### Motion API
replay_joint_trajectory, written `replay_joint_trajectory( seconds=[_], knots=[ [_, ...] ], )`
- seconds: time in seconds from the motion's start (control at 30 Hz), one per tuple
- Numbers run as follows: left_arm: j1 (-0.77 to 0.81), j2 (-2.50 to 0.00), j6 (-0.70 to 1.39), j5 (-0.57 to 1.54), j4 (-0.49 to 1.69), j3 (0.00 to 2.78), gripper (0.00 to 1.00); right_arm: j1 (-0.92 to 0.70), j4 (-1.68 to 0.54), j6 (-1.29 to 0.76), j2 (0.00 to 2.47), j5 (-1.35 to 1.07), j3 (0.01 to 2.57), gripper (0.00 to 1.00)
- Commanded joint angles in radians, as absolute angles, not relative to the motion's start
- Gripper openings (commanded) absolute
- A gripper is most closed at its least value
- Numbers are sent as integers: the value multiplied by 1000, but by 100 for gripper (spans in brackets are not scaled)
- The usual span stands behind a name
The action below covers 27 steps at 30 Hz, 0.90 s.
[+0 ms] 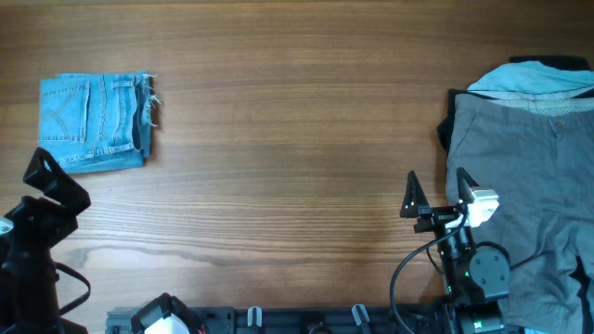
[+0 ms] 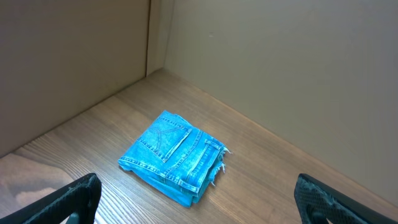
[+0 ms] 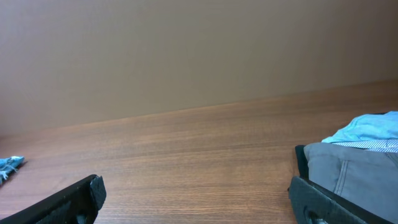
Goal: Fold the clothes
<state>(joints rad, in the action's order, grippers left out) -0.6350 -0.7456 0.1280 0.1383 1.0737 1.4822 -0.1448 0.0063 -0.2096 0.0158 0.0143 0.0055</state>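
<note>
Overhead: jeans [image 1: 96,122] folded, far left on tabletop [image 1: 297,139]; grey trousers [image 1: 529,167] spread at right, pale blue garment [image 1: 538,79] at their top edge. Left pincer [image 1: 58,178] open near jeans; right pincer [image 1: 436,186] open at trousers' edge.

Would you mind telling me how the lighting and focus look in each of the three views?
Overhead: soft, even light, no glare, the folded light-blue denim jeans sharp. Left wrist: jeans crisp, the near black fingers slightly blurred. Right wrist: flat light, grey fabric trousers cropped at the right edge.
</note>
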Motion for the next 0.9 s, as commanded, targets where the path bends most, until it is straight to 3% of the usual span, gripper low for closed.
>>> replay_joint_trajectory(
  seconds=[0.0, 0.87],
  knots=[
    [-630, -741, 116, 125, 1071, 1483, 100, -142, 6, -220, 18, -8, 6, 100],
    [-630, -753, 120, 204, 1083, 1481, 100, -142, 6, -219, 18, -8, 6, 100]
  ],
)
